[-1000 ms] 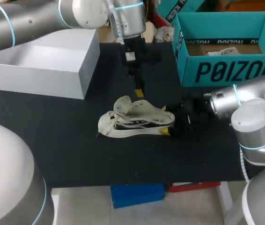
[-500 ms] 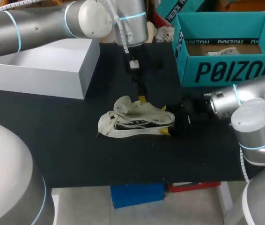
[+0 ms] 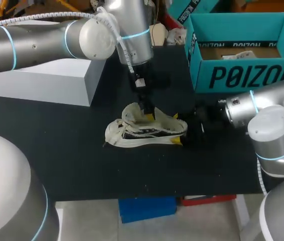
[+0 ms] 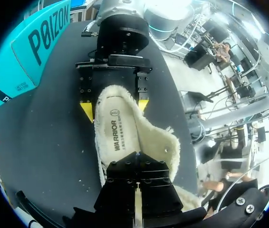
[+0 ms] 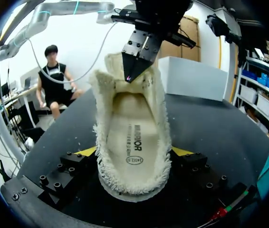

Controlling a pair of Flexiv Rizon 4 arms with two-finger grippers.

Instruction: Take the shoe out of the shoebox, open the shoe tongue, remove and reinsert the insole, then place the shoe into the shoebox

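Note:
A cream shoe [image 3: 142, 129] with a fleecy lining lies on its sole on the black table [image 3: 82, 160], heel toward my right arm. My right gripper [image 3: 178, 129] holds the shoe's heel, one yellow-tipped finger [image 4: 87, 112] on each side. The white printed insole [image 5: 134, 140] lies flat inside the shoe. My left gripper [image 3: 149, 113] is shut with nothing in it. Its pointed tip [image 5: 130, 76] is down at the raised tongue [image 5: 125, 59], over the shoe's opening. From the left wrist, the shoe [image 4: 125, 137] stretches from that shut gripper [image 4: 135, 185] to the right gripper [image 4: 115, 108].
A teal open shoebox [image 3: 242, 75] stands at the back right, beside my right arm. A large white box [image 3: 51, 75] sits at the back left under my left arm. Bare table lies in front of the shoe.
My left arm has come almost straight down, bringing its shut gripper from above the shoe to the tongue. The right arm and the shoe have not moved.

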